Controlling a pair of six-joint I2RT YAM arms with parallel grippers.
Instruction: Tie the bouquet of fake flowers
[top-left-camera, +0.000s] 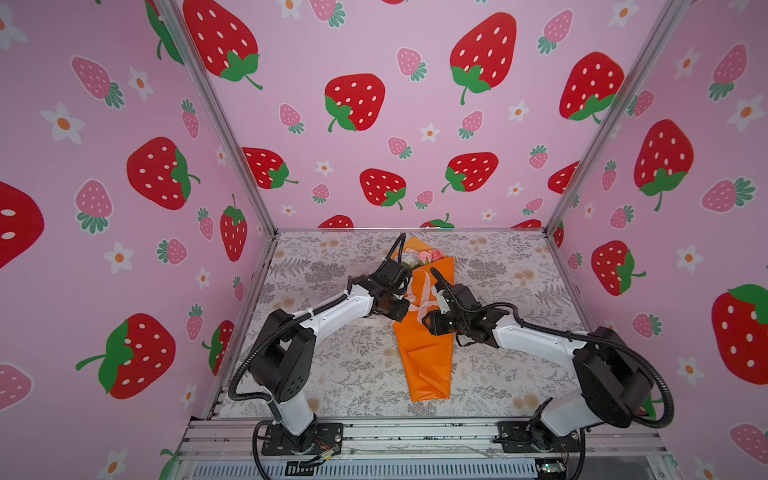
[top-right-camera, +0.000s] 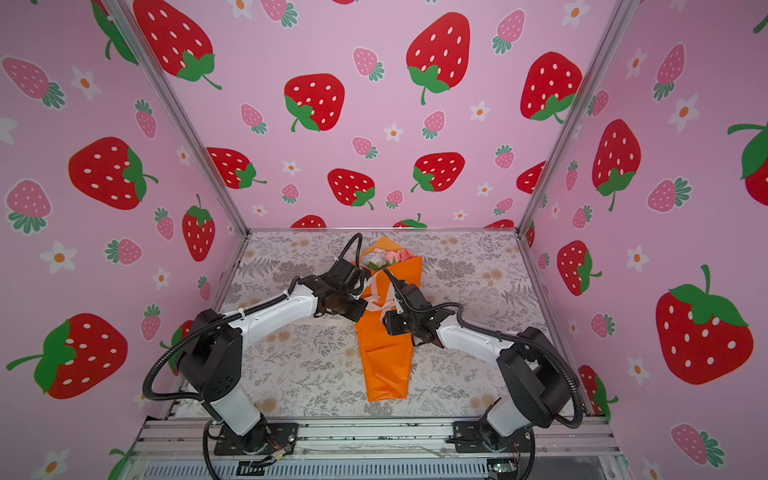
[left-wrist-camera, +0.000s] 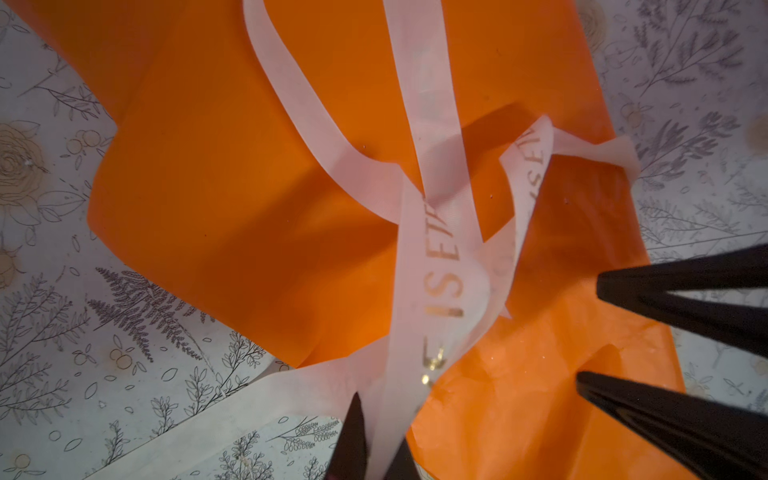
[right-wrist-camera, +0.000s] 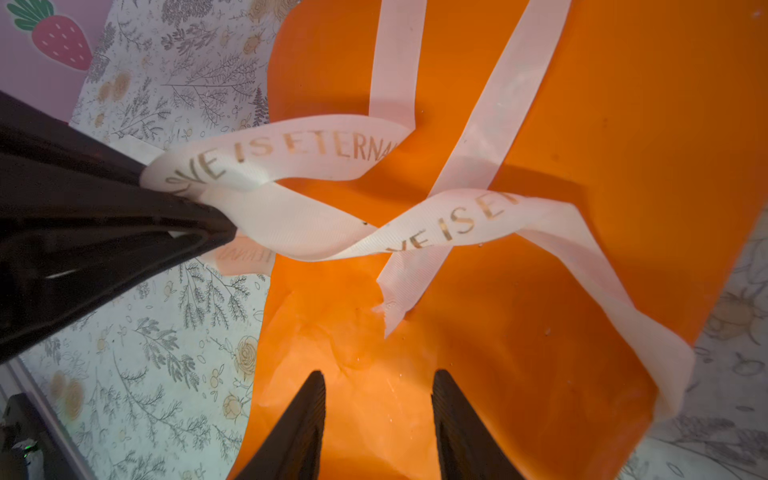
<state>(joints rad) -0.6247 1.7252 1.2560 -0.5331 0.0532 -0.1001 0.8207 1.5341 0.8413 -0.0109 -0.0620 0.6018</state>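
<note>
- Left tool (left-wrist-camera: 380, 419) is clamped on the cream printed ribbon (right-wrist-camera: 316, 232); right tool (right-wrist-camera: 378, 378) stands part open and empty.
- Orange-paper-wrapped bouquet of pink and white fake flowers (top-left-camera: 424, 357) lies mid floral-print desk (top-left-camera: 332, 374), blooms toward 12 o'clock.
- Ribbon crosses the wrap loosely; knot judged unfinished, tightening remains.
- Arms crowd the crossing from 9 and 3 o'clock.

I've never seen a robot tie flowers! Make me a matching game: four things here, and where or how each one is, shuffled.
1. left claw
2. right claw
3. ribbon
4. roses

A. open, empty, above the orange wrapping paper
B. peeking out of the wrap's far end
C. shut on a ribbon strand
D. cream, gold-lettered, crossed loosely over the wrap

Pairs: 1-C, 2-A, 3-D, 4-B.
</note>
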